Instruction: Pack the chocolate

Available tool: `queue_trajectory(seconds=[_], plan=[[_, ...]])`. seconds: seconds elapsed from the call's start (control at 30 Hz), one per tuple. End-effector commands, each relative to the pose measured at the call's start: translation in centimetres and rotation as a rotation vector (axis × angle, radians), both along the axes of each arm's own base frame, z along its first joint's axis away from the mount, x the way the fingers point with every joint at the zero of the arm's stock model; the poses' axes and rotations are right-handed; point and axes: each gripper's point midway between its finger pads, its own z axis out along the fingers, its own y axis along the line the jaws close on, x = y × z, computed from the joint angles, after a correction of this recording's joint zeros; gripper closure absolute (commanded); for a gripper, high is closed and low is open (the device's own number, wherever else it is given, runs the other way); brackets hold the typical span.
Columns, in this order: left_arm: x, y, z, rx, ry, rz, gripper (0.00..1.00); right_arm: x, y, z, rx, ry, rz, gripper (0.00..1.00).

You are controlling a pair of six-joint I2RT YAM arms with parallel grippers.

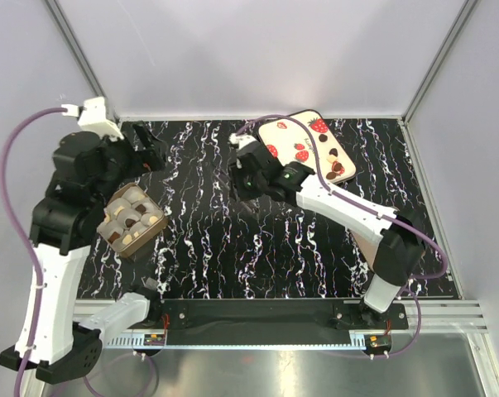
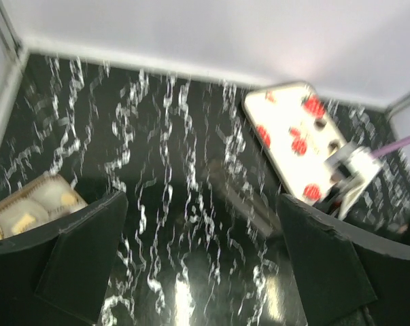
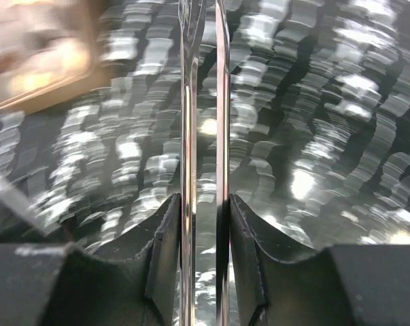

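Top external view gives the whole layout: a black, white-veined bench (image 1: 208,240) with a brown compartmented box (image 1: 150,236) at the left and a cream tray (image 1: 286,141) printed with red strawberries at the far right. The chocolate (image 1: 338,168) is in two places: a few dark pieces lie on the right part of the tray, and other pieces sit in the box's round cells. The left gripper (image 1: 146,147) hangs over the bench's far left corner, beyond the box. The right gripper (image 1: 242,178) is just left of the tray, well apart from the box.

The left wrist view, blurred, adds what the overhead one cannot: the left gripper's (image 2: 201,204) jaws are spread wide with nothing between them. It catches the box (image 2: 21,190) at lower left with pale pieces (image 2: 24,219) inside, and the tray (image 2: 286,125) at upper right.

Only the right wrist view shows the right gripper (image 3: 205,200) pinching a tweezer-like tool (image 3: 188,136), two thin shiny strips running up the frame. The frame's top edge cuts off its tip, so I cannot tell whether it carries a piece.
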Motion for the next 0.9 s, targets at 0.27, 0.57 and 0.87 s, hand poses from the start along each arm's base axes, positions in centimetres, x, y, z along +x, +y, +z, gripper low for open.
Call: queue_trajectory(seconds=[0.27,0.57,0.87], plan=[[3.7,-4.2,-13.2,-0.098,0.263,-0.091,0.01,2.5,-6.6,-10.9,-0.171,0.037,-0.471,0.6],[4.0,-4.1,-14.9,-0.084,0.278,-0.088,0.01,1.2,-7.1,-14.4,-0.142,0.061,-0.605,0.5],[3.8,-3.9,-15.1,-0.083,0.267,-0.085,0.01,0.5,-7.2,-15.9,-0.16,0.094,-0.625,0.41]])
